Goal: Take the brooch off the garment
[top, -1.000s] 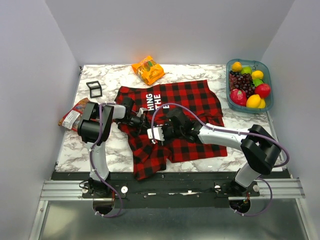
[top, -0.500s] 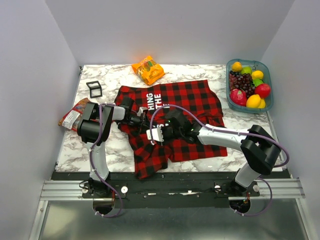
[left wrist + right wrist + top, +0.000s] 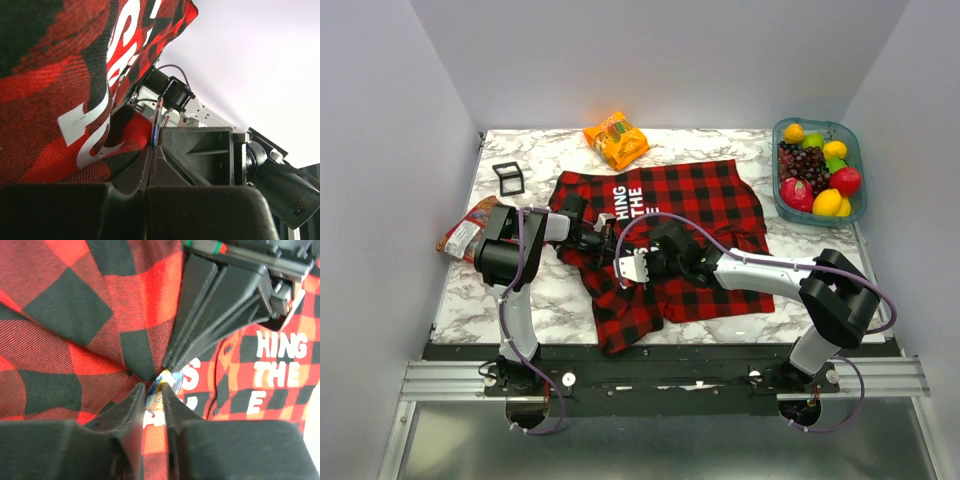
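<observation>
At the middle of the marble table (image 3: 740,145) the garment (image 3: 700,215) lies spread, and its near-left part is bunched into folds where both my claws meet. My left claw (image 3: 608,243) reaches in from the left, low over the cloth. Its fingers are pressed together with the brooch pinched between them, close to the white lettering (image 3: 628,205). My right claw (image 3: 626,264) comes in from the right, almost tip to tip with the left one.

Through the right wrist camera my two right fingers stand nearly closed, with only a narrow gap between them. The brooch (image 3: 161,384) is in that gap at the very tips, but they are still closing on it. It is a small roundish piece showing blue, yellow and white, lying against the cloth and held at the points of the left fingers (image 3: 215,305).

Through the left wrist camera a thin blue-and-red sliver (image 3: 156,122) rises from the seam of my closed fingers. It is the brooch seen edge-on.

An orange packet (image 3: 616,139) lies at the far edge, apart from the garment. A tray (image 3: 861,160) of fruit stands at the far right. A small black-framed square (image 3: 508,177) and a red packet (image 3: 465,232) lie on the left side.
</observation>
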You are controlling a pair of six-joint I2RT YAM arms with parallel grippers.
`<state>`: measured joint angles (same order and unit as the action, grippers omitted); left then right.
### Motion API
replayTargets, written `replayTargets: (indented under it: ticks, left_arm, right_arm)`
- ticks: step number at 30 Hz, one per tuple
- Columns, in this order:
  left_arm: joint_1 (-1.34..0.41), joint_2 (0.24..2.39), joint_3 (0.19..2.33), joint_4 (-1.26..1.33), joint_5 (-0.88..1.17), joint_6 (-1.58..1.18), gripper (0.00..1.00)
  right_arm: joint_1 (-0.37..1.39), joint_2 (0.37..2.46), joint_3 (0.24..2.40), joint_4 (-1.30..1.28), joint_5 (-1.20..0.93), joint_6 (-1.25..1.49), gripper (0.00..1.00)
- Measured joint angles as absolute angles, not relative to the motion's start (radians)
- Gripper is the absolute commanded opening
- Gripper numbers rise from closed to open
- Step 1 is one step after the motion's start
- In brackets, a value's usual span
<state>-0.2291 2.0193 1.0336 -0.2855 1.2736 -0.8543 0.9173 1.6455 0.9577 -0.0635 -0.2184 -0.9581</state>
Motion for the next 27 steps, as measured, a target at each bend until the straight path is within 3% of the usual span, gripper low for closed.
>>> replayTargets:
  ticks: [2, 4, 7, 11, 17, 27]
  left_arm:
    - [-0.229, 2.019, 1.033, -0.284, 1.274, -0.855, 0.09]
    - [-0.228, 2.019, 1.033, -0.283, 1.273, -0.855, 0.29]
    - [-0.228, 2.019, 1.036, -0.291, 1.274, -0.848, 0.4]
    - [-0.221, 2.019, 1.101, -0.415, 1.251, -0.75, 0.45]
    - [-0.21, 1.99, 1.342, -0.685, 1.062, -0.413, 0.44]
    - [-0.205, 1.929, 1.283, -0.77, 0.909, -0.239, 0.46]
  right_arm:
    - [0.917, 1.645, 0.958, -0.063, -0.197, -0.951, 0.13]
    - [0.915, 1.645, 0.959, -0.062, -0.183, -0.944, 0.09]
    - [0.907, 1.647, 0.97, -0.062, -0.169, -0.936, 0.05]
    - [0.889, 1.65, 0.994, -0.067, -0.169, -0.901, 0.01]
    - [0.842, 1.65, 1.045, -0.086, -0.173, -0.744, 0.0]
    - [0.816, 1.65, 1.067, -0.061, -0.234, -0.368, 0.01]
